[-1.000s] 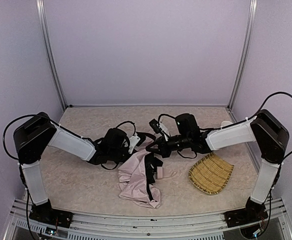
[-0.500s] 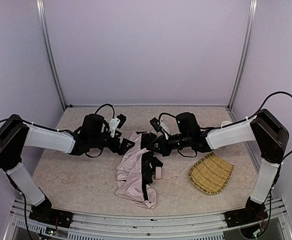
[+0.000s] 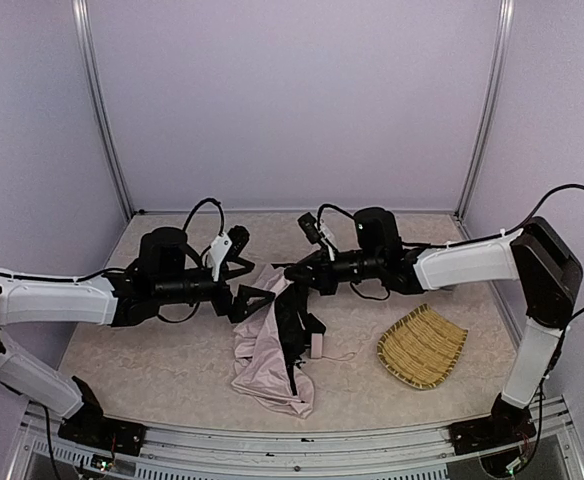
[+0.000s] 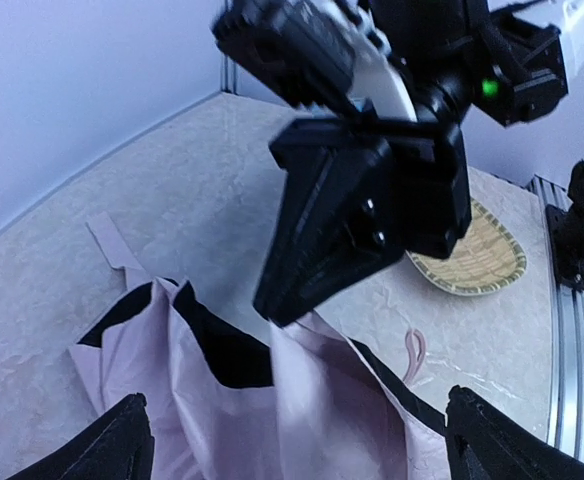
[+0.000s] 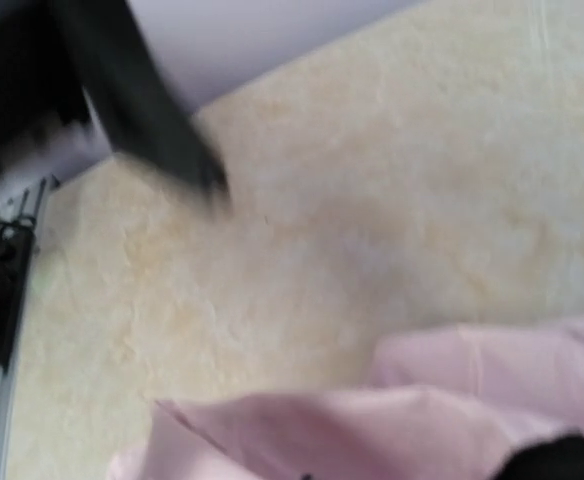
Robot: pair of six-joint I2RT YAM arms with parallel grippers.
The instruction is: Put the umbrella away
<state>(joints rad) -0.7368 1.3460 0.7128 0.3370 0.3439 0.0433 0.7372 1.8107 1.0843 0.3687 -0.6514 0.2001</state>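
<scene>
The umbrella (image 3: 265,352) lies collapsed in the middle of the table, pale pink fabric with black lining and a small pink handle (image 3: 317,346). My right gripper (image 3: 292,274) is shut on a raised edge of its fabric; in the left wrist view its black fingers (image 4: 317,250) come to a point on the fabric peak (image 4: 302,380). My left gripper (image 3: 256,299) is wide open just left of that edge, its fingertips (image 4: 122,445) either side of the fabric, not holding it. The right wrist view is blurred and shows pink fabric (image 5: 392,430).
A woven straw tray (image 3: 422,347) lies to the right of the umbrella, also in the left wrist view (image 4: 477,262). A thin pink wrist strap (image 4: 413,352) lies on the table between them. Walls close in the back and both sides.
My left arm has swung out to the left and stretched over the table, its gripper rising above the umbrella's upper edge. My right gripper has moved slightly left and up, pulling the fabric with it.
</scene>
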